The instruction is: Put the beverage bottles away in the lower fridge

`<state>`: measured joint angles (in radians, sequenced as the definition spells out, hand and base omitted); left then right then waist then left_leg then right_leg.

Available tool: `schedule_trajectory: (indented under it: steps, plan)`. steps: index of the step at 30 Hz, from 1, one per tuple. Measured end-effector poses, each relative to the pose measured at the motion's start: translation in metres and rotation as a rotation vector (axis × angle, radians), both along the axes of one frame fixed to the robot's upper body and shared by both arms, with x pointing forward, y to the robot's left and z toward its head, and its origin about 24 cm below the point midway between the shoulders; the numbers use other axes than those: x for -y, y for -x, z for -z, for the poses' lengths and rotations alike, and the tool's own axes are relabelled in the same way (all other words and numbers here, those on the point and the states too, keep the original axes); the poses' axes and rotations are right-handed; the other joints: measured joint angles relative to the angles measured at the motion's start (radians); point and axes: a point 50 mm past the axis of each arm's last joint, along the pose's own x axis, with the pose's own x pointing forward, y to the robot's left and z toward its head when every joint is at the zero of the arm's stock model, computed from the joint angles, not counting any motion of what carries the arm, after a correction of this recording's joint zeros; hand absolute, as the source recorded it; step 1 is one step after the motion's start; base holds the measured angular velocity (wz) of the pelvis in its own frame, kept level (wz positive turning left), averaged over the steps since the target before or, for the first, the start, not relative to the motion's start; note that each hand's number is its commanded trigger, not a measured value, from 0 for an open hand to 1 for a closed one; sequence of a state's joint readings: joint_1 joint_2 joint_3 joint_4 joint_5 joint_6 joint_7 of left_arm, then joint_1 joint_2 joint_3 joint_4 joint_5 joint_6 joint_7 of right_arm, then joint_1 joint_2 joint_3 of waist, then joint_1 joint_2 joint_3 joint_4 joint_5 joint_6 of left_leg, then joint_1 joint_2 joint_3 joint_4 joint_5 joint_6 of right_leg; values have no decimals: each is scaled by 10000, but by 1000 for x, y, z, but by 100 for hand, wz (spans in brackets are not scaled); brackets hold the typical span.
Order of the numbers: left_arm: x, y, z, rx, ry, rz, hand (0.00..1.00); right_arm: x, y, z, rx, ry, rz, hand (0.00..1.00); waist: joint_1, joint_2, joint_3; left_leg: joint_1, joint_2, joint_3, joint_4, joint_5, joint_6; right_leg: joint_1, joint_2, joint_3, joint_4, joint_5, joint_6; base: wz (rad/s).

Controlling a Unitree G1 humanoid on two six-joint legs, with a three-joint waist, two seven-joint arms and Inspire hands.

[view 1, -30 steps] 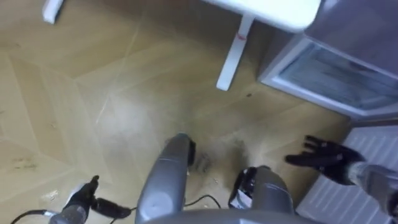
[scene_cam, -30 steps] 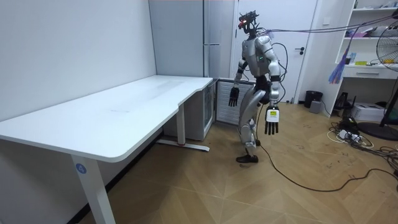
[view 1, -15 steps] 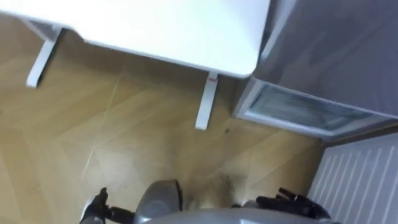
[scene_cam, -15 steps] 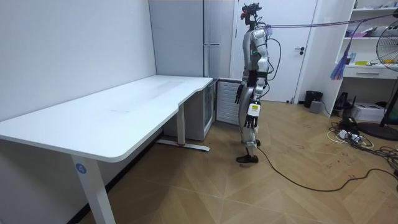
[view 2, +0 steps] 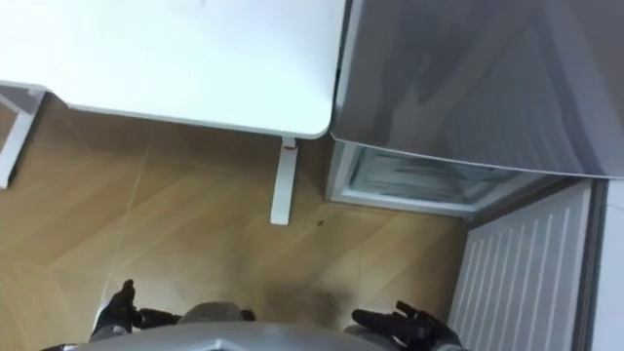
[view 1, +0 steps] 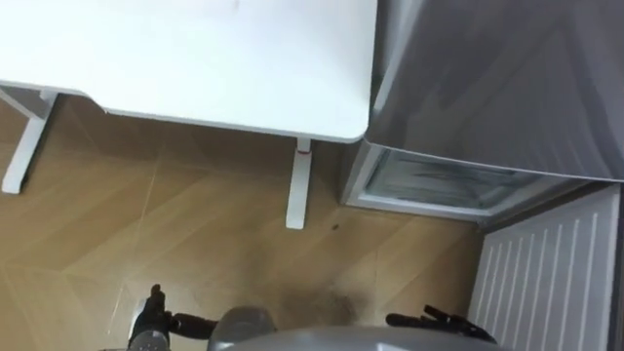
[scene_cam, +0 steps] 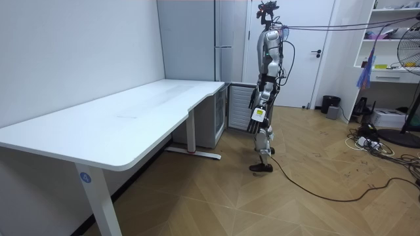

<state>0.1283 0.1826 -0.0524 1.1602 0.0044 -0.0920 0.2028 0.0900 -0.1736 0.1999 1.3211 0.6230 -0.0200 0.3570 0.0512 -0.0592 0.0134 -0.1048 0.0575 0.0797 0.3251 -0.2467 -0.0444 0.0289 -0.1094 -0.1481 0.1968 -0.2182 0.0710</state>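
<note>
The lower fridge (view 1: 439,185) stands open under the tall grey upper fridge (view 1: 507,78). Its frosted inside shows nothing I can make out. Its door (view 1: 546,283), white and ribbed on the inner side, is swung out to my right. My left hand (view 1: 151,314) hangs low at the picture's bottom left with relaxed fingers and holds nothing. My right hand (view 1: 439,322) is at the bottom right, with straight fingers close to the door and nothing in it. In the room view I stand upright facing the fridge (scene_cam: 237,105), with my left hand (scene_cam: 256,117) hanging at my side.
A white desk (view 1: 195,58) runs along the wall to the left of the fridge, its leg (view 1: 297,185) close to the fridge's corner. Wooden floor (view 1: 195,253) lies between me and the desk. In the room view's right stand shelves (scene_cam: 394,65) and a fan.
I have turned from the room towards the fridge and straightened up. The eye view has swung upward, bringing in more of the desk and fridge, and both hands now sit lower in it.
</note>
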Motion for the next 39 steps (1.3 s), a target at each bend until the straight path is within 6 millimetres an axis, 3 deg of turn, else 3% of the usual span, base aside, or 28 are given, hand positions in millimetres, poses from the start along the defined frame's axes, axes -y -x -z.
schedule_trajectory:
  steps: [10, 19, 24, 29, 32, 39]
  plan:
    - [0, 11, 2, -543, -293, 505, 0, 2, -4, 0, -66, 369, -472, 0, -174, 2, -72, 518, -5, 29, -607, 241, -79, 109, 49, 92, -128, 77, -67, -9]
    - [-2, 18, 3, -1296, -578, 1448, 0, 4, -3, 0, -214, 743, -701, 0, -190, 19, -50, 913, 31, 196, -722, 239, -82, 416, 71, 239, -264, 91, -89, -7]
    - [-6, 23, 3, -1557, -691, 1209, 0, 4, -5, 0, -169, 850, -850, 0, -127, 59, -62, 1036, 328, 619, -661, 142, -192, 204, 330, 771, -240, 276, -205, -39]
    - [-3, 29, 4, -1799, -489, 1264, 0, 8, -10, -1, -74, 1424, -1008, 0, 58, 297, -74, 1598, 559, 453, -733, -116, -332, -98, 777, 1958, -20, 349, -324, -73]
    - [-3, 24, 4, -1719, -522, 1443, 0, 6, -18, -2, 239, 1574, -1076, 0, -241, 252, -89, 1611, 502, 175, -774, -124, -317, -280, 814, 2099, 172, 356, -330, -26]
    - [-3, 11, 2, -1170, -572, 1687, 0, 14, -39, -9, 968, 2957, -2040, 0, -304, 128, -168, 1609, 264, 31, -1030, -46, -164, -687, 785, 2600, 447, 467, -236, -19]
